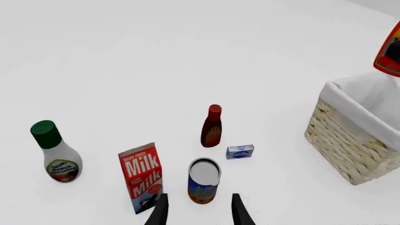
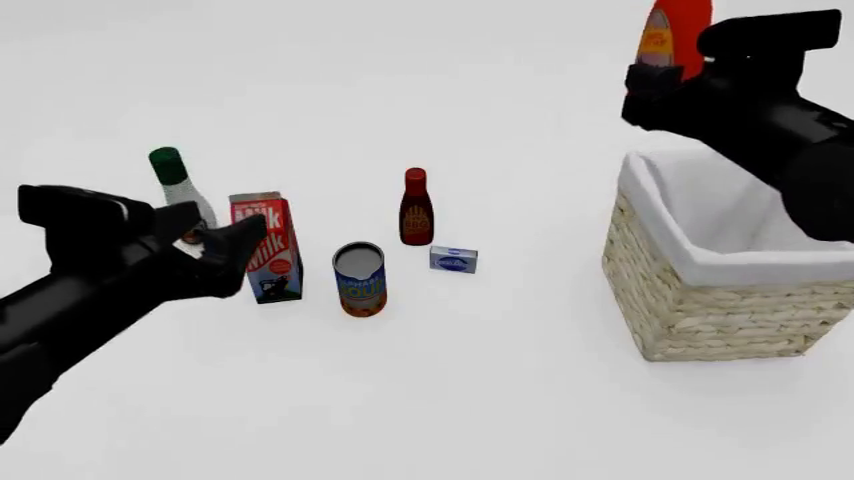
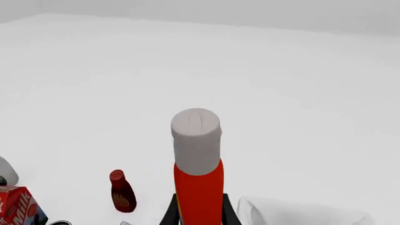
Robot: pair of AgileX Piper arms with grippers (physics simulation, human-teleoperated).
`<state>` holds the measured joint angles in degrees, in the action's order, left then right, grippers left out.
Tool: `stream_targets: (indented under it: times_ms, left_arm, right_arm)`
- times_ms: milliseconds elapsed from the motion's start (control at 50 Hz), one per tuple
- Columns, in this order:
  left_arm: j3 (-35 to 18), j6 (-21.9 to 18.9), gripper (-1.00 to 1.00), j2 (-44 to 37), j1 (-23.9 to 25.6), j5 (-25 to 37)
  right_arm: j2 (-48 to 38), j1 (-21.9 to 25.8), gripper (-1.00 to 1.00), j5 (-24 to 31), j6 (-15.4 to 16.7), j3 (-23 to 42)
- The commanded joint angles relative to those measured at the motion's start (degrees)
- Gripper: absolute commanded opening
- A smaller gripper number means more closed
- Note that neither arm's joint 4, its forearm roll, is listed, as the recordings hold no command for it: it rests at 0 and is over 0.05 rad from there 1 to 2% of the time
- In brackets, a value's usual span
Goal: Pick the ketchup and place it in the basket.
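Observation:
My right gripper (image 2: 663, 80) is shut on the ketchup (image 2: 677, 28), a bright red bottle, and holds it high above the far left part of the basket (image 2: 727, 305). In the right wrist view the ketchup (image 3: 198, 187) sits between the fingers (image 3: 170, 213), its grey cap pointing up, with the basket's white lining (image 3: 293, 213) below. In the left wrist view the ketchup (image 1: 390, 51) shows at the edge, above the basket (image 1: 350, 140). My left gripper (image 2: 214, 238) is open and empty, in the air near the milk carton (image 2: 266, 250).
Left of the basket stand a white bottle with green cap (image 2: 175, 185), a dark-red bottle (image 2: 416, 207), a can (image 2: 359, 280) and a small blue box (image 2: 454, 260). In the left wrist view the can (image 1: 203, 180) is just beyond my left fingers (image 1: 160, 212).

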<state>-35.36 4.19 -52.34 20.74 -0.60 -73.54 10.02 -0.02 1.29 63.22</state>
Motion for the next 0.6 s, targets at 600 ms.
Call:
stream_targets:
  times_ms: [600]
  left_arm:
    - [4.0, 1.4, 1.00, 2.1, 1.9, -6.5]
  right_arm:
    - [-1.4, -11.0, -1.00, 2.1, -2.8, -1.9]
